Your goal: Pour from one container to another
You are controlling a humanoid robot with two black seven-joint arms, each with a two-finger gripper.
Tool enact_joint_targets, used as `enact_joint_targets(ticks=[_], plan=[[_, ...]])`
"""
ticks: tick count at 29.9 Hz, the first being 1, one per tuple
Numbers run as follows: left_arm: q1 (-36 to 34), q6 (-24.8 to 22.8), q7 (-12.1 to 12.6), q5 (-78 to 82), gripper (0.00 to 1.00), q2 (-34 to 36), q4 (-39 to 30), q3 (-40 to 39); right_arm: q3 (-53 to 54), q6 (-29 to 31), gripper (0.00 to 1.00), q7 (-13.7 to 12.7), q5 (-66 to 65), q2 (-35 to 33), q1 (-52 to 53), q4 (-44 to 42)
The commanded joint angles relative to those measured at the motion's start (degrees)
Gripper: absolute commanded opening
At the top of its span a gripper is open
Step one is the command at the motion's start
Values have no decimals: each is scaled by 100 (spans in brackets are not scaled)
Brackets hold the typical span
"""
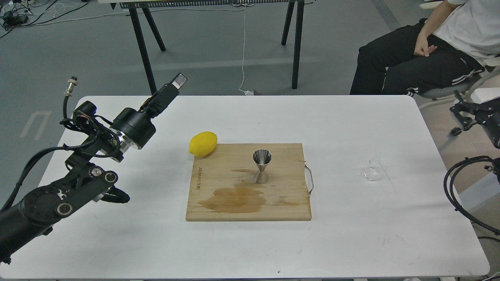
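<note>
The steel jigger (pixel 262 166) stands upright near the middle of the wooden cutting board (pixel 289 207). The clear glass cup (pixel 373 170) rests on the white table to the right of the board and looks upright. My left gripper (pixel 170 90) is raised over the table's far left corner, well away from both. It is seen edge-on, so its fingers cannot be told apart, and it holds nothing visible. My right gripper (pixel 465 114) is dark and partly cut off at the right edge, beyond the table and up-right of the cup.
A yellow lemon (pixel 203 143) touches the board's far left corner. A wet brown stain (pixel 233 199) spreads over the board's near half. A metal handle (pixel 310 178) sticks out of its right side. A seated person (pixel 429 50) is beyond the table's far right corner.
</note>
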Motion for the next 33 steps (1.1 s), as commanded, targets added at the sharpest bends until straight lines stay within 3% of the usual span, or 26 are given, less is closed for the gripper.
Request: enact_joint_targets(ticks=[1,4,8,10,15,17,27,33], plan=[[52,-745,25,-1270,97,-69,158,-779,20,0,99,269,67,136,-729,775],[17,-1386,34,-2446,99,-165,771,-1193,20,0,99,410,67,303,-1265,1249],[-9,-1897,60,-3933,99,-324,1379,-1440,-59,0,99,376,513,479,-1810,1637],[-18,-2038,130,-4435,99,-315,1564,-1440,-112,-539,99,349,795,514,-1960,1874],[-44,-2135,604,-5157,100,-307,1776,-1597,-86,-1699,99,358,910,760,-2031,2384],[-53,-2135,684,-5228,100,-307,1776,-1729,-42,-2060,99,358,954,883,-2023,2358],[-53,-2100,693,-5228,100,-298,1776,-1756,-138,-3651,99,358,955,1059,-1716,2236],[-53,-2091,684,-5228,100,-298,1776,-1748,-516,-3828,99,402,919,1270,-1180,1910]])
